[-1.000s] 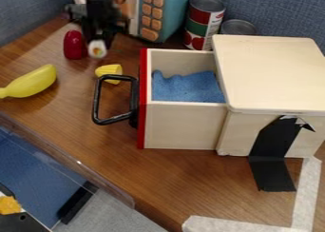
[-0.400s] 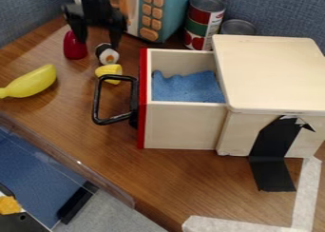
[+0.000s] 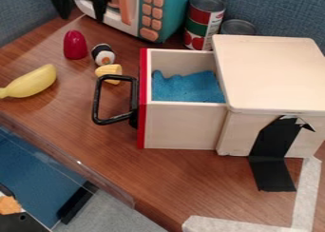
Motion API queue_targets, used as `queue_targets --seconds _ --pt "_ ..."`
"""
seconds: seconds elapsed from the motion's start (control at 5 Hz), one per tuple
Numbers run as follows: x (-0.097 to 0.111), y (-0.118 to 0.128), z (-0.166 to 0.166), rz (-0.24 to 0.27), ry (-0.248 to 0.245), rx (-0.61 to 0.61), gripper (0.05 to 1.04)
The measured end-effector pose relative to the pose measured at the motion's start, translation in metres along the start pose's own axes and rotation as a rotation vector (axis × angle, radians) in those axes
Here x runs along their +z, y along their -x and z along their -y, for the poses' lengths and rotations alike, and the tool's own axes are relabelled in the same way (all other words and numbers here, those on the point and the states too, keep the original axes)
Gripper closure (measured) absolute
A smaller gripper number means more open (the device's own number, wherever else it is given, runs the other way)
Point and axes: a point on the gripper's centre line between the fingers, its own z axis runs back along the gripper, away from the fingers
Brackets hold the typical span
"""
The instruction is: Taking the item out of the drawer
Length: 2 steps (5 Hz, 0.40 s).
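- Tool (image 3: 82,17) gapes wide, empty, upper left!
- Sushi roll (image 3: 103,54), likely the item, sits outside the open drawer (image 3: 184,126), below and slightly right of the tool.
- Blue cloth (image 3: 187,87) lies inside!

I see a brown wood-grain table (image 3: 190,183) with a banana (image 3: 30,82) lying near its edge and, past that, a red toy (image 3: 75,44) standing up. The sushi (image 3: 103,54) is between the red toy and the box (image 3: 273,74), with a small yellow piece (image 3: 109,73) just beside it. The box's drawer (image 3: 184,126) is pulled out over the wood. Behind stand a microwave (image 3: 166,12), a tall can (image 3: 203,24) and a shorter can (image 3: 238,27). Black tape (image 3: 273,174) runs down the box onto the table, near white tape (image 3: 304,198).
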Motion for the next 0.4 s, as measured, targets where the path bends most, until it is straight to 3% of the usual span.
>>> queue_targets --seconds 0.4 --pt "0.015 0.051 -0.027 -0.047 -0.006 -0.118 0.084"
